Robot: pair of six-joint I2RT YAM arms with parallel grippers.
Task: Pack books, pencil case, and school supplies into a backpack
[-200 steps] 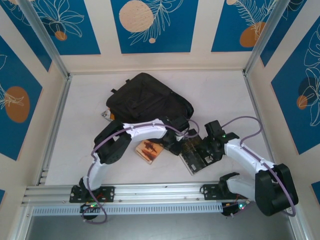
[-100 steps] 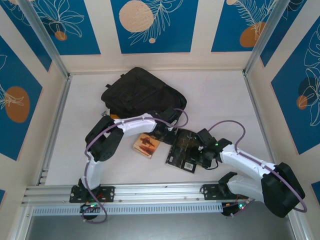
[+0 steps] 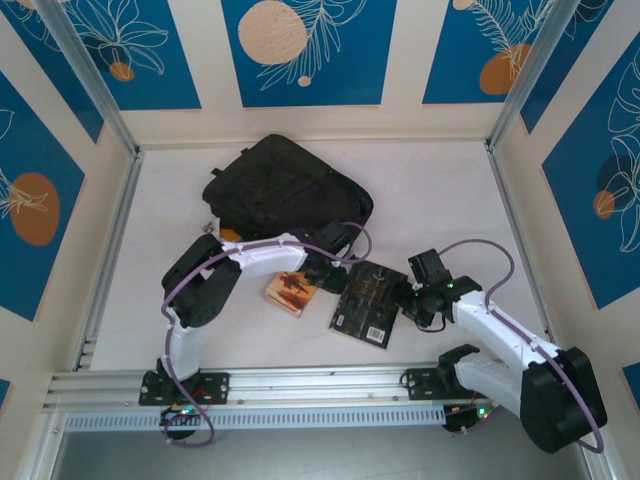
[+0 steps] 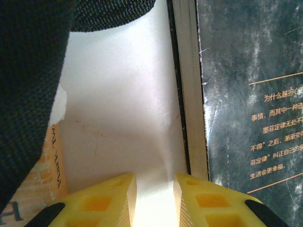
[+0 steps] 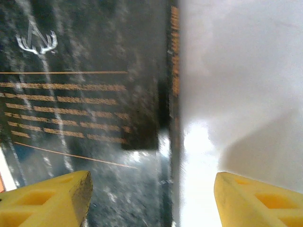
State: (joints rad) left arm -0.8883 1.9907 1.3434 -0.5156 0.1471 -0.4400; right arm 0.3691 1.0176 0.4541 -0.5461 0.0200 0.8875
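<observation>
Packing is judged barely started: black book [image 3: 366, 300] and orange book [image 3: 292, 292] are seen flat on the table [image 3: 450, 200] near the backpack [image 3: 285, 190], left gripper [image 4: 154, 182] narrowly parted and empty, right gripper [image 5: 151, 189] spread wide astride the black book's edge, nothing gripped.

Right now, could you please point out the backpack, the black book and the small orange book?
Black backpack [image 3: 285, 190], top view, middle of its fabric.
Black book [image 3: 367, 303], top view, centre of its cover.
Small orange book [image 3: 292, 293], top view, centre of its cover.
</observation>
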